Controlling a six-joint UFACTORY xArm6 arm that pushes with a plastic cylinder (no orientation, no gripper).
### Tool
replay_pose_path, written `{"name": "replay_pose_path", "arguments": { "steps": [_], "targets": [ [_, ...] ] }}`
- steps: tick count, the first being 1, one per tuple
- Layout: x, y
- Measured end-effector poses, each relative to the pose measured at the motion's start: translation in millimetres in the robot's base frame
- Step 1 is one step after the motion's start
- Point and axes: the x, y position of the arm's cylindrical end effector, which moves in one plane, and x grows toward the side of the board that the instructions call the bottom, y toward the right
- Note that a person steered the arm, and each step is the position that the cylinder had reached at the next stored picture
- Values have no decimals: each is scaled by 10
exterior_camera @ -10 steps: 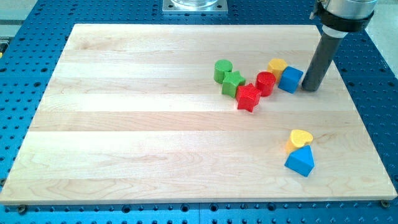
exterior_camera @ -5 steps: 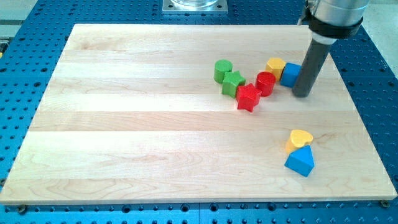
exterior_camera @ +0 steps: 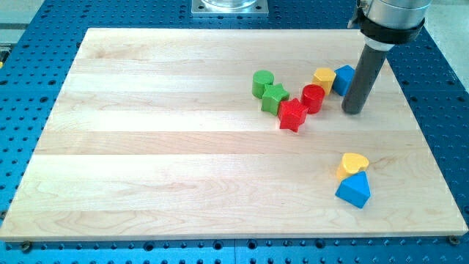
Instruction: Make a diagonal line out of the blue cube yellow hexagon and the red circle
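On the pale wooden tabletop (exterior_camera: 161,139), a cluster sits toward the view's upper right: the green cylinder (exterior_camera: 263,83) with the green star block (exterior_camera: 275,97) touching it just below-right, then the red star block (exterior_camera: 293,114) and, up and to its right, the red circle block (exterior_camera: 314,97) (these two touch). Further right lie the yellow hexagon block (exterior_camera: 325,78) and the blue cube (exterior_camera: 342,78), side by side, with my tip (exterior_camera: 354,111) just below the cube, partly in front of it. Well apart, near the view's lower right, the yellow heart block (exterior_camera: 354,164) rests against the top of the blue triangular block (exterior_camera: 354,190).
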Motion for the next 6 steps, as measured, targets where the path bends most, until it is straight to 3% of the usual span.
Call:
{"name": "replay_pose_path", "arguments": {
  "steps": [2, 3, 5, 6],
  "targets": [
    [-501, 0],
    [-501, 0],
    [-535, 571],
    [-535, 368]
  ]
}}
